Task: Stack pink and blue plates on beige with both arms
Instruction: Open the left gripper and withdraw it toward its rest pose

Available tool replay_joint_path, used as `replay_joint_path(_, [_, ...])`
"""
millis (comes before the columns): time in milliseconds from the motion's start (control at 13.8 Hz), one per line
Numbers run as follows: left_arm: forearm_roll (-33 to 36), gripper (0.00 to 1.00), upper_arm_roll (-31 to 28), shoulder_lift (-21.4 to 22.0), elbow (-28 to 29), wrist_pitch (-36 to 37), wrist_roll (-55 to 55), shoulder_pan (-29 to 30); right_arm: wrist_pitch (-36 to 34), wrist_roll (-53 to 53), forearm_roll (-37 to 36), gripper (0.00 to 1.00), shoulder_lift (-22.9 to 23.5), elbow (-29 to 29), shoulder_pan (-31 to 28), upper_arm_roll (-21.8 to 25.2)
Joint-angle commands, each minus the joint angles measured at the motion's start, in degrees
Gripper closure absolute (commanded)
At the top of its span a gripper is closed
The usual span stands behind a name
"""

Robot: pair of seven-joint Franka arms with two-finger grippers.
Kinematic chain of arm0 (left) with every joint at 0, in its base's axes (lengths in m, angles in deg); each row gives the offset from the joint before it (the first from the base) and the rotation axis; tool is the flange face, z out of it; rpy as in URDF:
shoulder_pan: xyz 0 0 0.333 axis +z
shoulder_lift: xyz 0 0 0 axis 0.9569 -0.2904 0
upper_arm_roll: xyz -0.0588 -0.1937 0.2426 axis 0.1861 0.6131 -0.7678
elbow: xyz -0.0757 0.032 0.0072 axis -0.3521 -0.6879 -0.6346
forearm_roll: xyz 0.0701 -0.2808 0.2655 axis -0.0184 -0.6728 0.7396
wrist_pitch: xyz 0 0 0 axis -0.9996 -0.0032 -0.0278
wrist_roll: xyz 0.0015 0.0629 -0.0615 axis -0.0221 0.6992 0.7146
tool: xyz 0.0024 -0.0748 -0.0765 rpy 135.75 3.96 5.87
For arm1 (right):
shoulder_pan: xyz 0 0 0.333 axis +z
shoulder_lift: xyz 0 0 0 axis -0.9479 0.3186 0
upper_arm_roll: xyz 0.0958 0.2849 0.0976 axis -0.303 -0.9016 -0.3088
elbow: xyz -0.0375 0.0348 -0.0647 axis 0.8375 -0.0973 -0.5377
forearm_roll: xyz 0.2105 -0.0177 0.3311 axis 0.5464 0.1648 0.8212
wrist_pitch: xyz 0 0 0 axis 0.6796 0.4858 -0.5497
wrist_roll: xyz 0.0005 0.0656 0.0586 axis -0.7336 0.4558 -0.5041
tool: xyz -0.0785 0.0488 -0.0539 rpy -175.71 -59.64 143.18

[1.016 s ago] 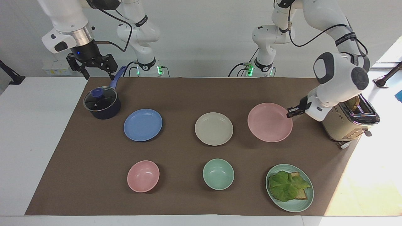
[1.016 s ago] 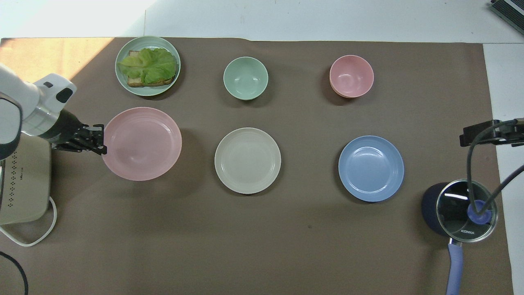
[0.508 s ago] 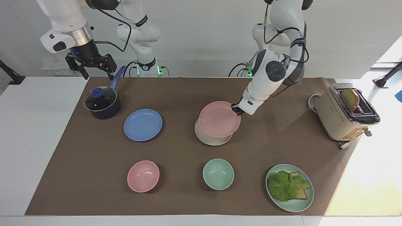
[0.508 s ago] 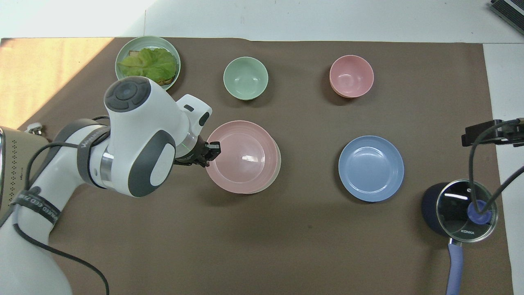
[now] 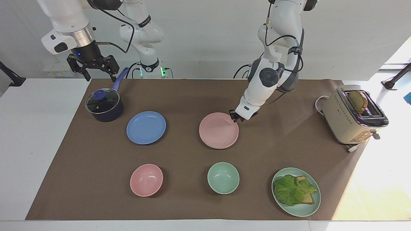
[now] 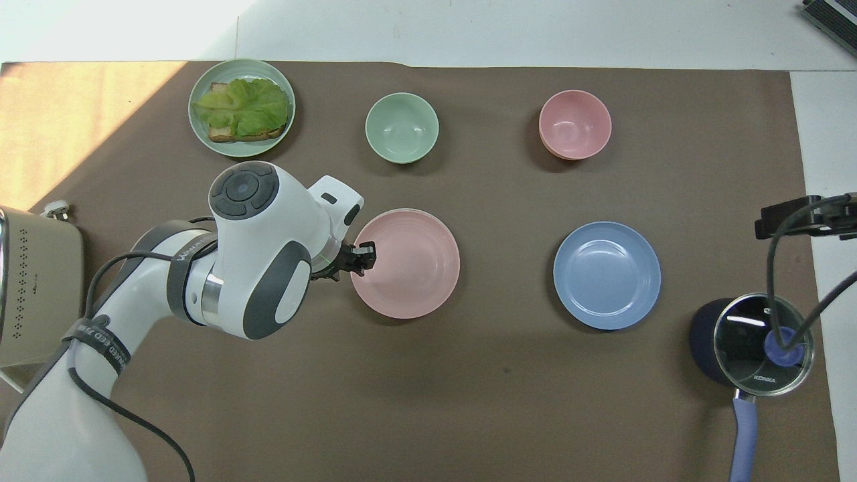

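Note:
The pink plate (image 5: 218, 131) (image 6: 406, 264) lies flat on the beige plate in the middle of the mat; only a thin beige edge (image 5: 214, 147) shows under it. My left gripper (image 5: 236, 116) (image 6: 361, 258) is at the pink plate's rim, on the side toward the toaster. The blue plate (image 5: 146, 127) (image 6: 606, 275) lies alone, beside the stack toward the right arm's end. My right gripper (image 5: 99, 77) hangs open and empty high beside the pot, on the side away from its handle, and that arm waits.
A dark pot with a glass lid (image 5: 104, 106) stands near the blue plate. A pink bowl (image 5: 146, 179), a green bowl (image 5: 223, 177) and a green plate of lettuce and toast (image 5: 296, 192) line the row farthest from the robots. A toaster (image 5: 353, 117) stands at the left arm's end.
The left arm carried the pink plate from beside the toaster to the middle and lowered it onto the beige plate. The right arm has barely moved.

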Motion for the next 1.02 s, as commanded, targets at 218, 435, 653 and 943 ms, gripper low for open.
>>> replay_joint_path(218, [7.78, 0.0, -2.44, 6.74, -2.89, 12.91, -2.44, 7.57, 1.27, 1.33, -0.33, 0.0, -0.86, -1.15, -0.42, 0.0])
replay_joint_path(435, [12.98, 0.0, -2.52, 10.36, -4.65, 16.0, -12.71, 14.43, 4.69, 0.98, -0.33, 0.0, -0.86, -2.37, -1.12, 0.09])
replay_joint_path(653, [14.84, 0.0, -2.52, 10.28, -10.27, 17.84, -17.48, 18.75, 10.65, 0.71, -0.33, 0.0, -0.78, -7.03, -1.39, 0.09])
replay_joint_path(943, [14.75, 0.0, -2.61, 13.08, -11.61, 23.64, -22.23, 20.69, 14.27, 0.54, -0.25, 0.0, -0.34, -12.72, -1.48, 0.09])
